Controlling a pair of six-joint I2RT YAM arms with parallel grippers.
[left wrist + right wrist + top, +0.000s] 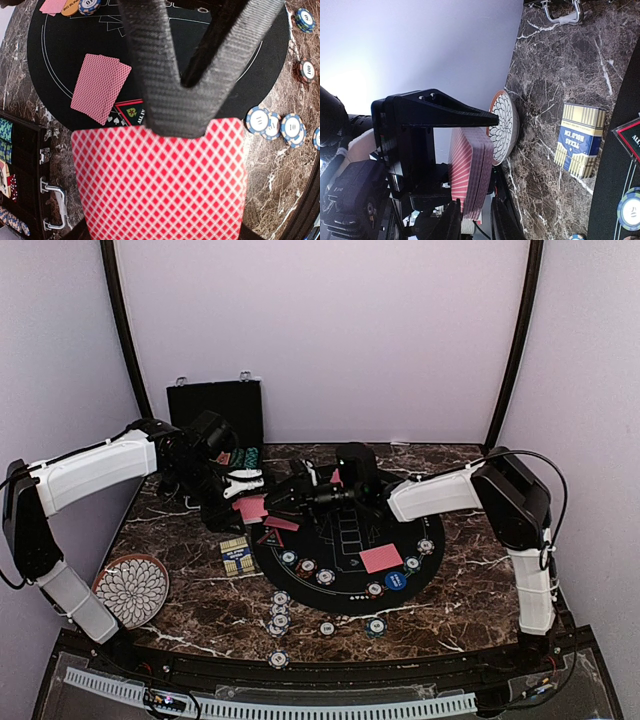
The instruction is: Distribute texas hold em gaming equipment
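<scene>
A thick deck of red-backed playing cards (159, 180) hangs above the black round mat (345, 540). My left gripper (162, 235) is shut across its width. My right gripper (475, 212) comes in from the opposite side, its fingers (150, 65) pinched on the deck's far end (470, 175). In the top view the two grippers meet at the deck (250, 508). Two face-down cards (99, 86) and the red-edged triangle marker (131, 111) lie on the mat below. Another card pair (381, 558) and a blue button (394, 580) sit on the mat's right side. Poker chips (272, 124) ring its near edge.
The open black case (215, 410) stands at the back left, holding more chips (5, 135). A blue and gold card box (580, 140) lies left of the mat. The flower-patterned plate (131, 589) sits at the near left. Several chips (280, 615) lie on the marble in front.
</scene>
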